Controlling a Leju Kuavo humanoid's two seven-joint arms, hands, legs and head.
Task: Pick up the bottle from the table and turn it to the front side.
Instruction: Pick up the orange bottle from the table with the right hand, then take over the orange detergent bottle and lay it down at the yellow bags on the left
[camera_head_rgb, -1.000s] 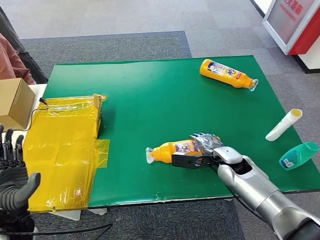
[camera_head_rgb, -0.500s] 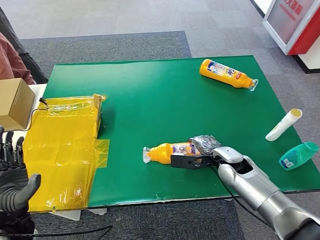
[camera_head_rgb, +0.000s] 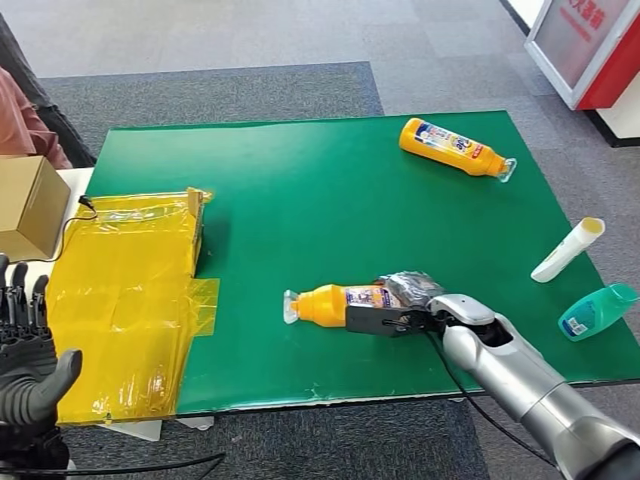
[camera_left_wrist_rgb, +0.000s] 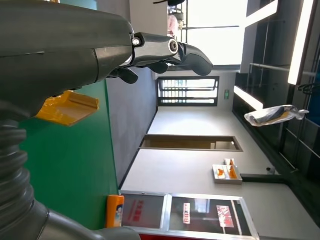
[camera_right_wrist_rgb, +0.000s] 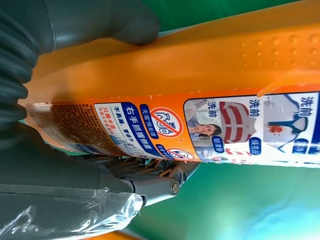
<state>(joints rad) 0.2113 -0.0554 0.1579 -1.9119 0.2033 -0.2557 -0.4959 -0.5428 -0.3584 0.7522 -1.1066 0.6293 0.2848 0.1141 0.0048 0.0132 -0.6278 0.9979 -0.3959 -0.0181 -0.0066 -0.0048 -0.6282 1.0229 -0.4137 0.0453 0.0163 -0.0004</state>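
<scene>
Green tabletop (camera_head_rgb: 317, 220); yellow plastic sheet (camera_head_rgb: 124, 300) over its left end, brown box (camera_head_rgb: 29, 205) beyond that, well clear. Bottle (camera_head_rgb: 343, 303), orange, lies near the front edge, long axis left–right along that edge, cap end pointing left. Right robot hand (camera_head_rgb: 392, 315) grips its base end, thumb on one side, fingers on the other; right wrist view shows the printed label facing the camera. Second orange bottle (camera_head_rgb: 453, 147) far right rear, white tube (camera_head_rgb: 567, 249) and teal bottle (camera_head_rgb: 596, 311) at right edge, all well apart from the grip. Left robot hand (camera_head_rgb: 26, 360) off the front-left corner, fingers spread, holding nothing.
</scene>
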